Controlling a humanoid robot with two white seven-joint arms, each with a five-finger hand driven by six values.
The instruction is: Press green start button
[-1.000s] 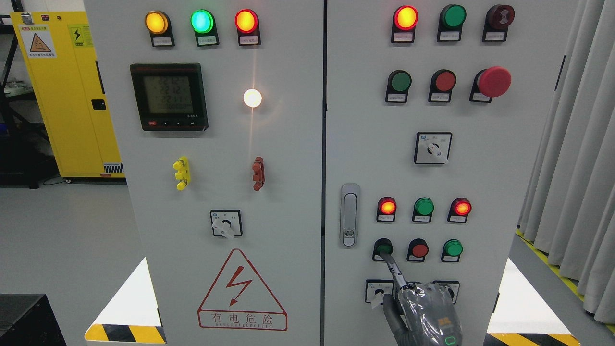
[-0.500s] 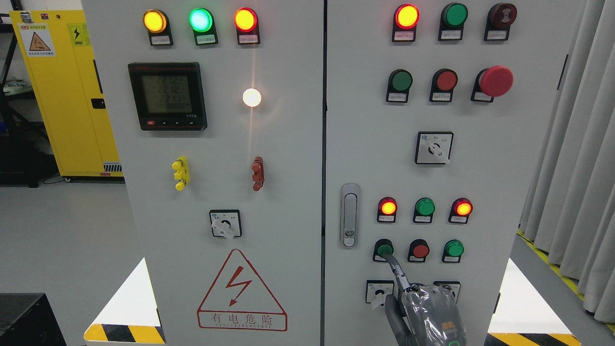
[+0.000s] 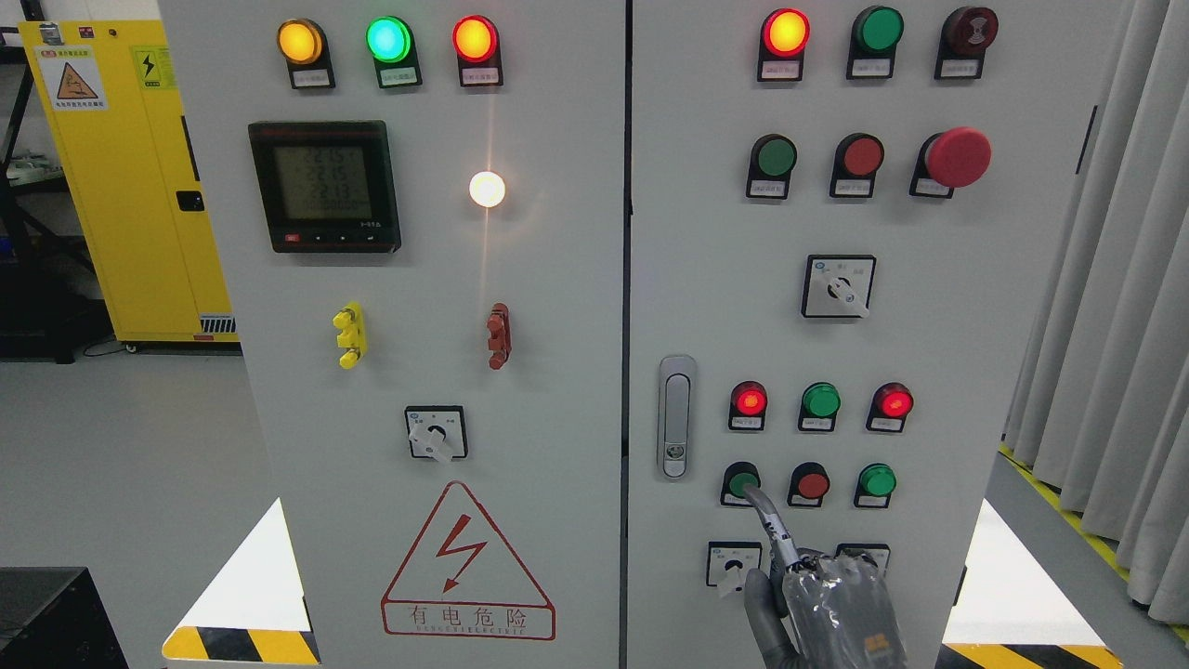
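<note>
On the right cabinet door, the green start button (image 3: 740, 481) sits at the left end of a row of three push buttons. My right hand (image 3: 829, 606), wrapped in clear plastic, rises from the bottom edge just below it. Its index finger (image 3: 773, 525) is stretched out, the tip lying at the button's lower right rim, while the other fingers are curled and hold nothing. Whether the tip still touches the button is unclear. The hand covers part of the selector switches under the button row. The left hand is out of sight.
A red button (image 3: 812, 484) and a second green button (image 3: 877, 480) sit right of the start button, with three indicator lamps (image 3: 821, 400) above. A door handle (image 3: 676, 416) is to the left. A yellow cabinet (image 3: 130, 177) stands far left and curtains (image 3: 1115, 307) hang at the right.
The right hand has slid slightly down and to the right, so the fingertip went from the button's face to its lower right rim. The meter digits changed.
</note>
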